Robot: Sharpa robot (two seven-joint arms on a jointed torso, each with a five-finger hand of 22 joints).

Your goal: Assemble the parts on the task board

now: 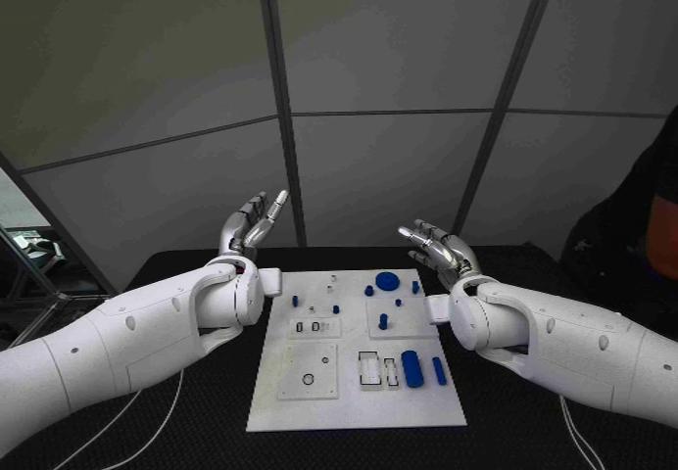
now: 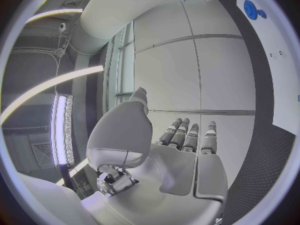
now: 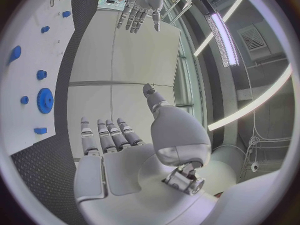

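Head view: task board (image 1: 283, 416) holds parts (image 1: 411, 368) (blue).

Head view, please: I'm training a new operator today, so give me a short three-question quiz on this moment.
1. True or false: the left hand holds a blue part.
2. The large blue gear lies on the board's: A) far half B) near half C) off it.
3. Fill in: both hands are raised with fingers ____.

Key: 1 false, it holds nothing. 2 A. 3 apart; the right hand too is empty.
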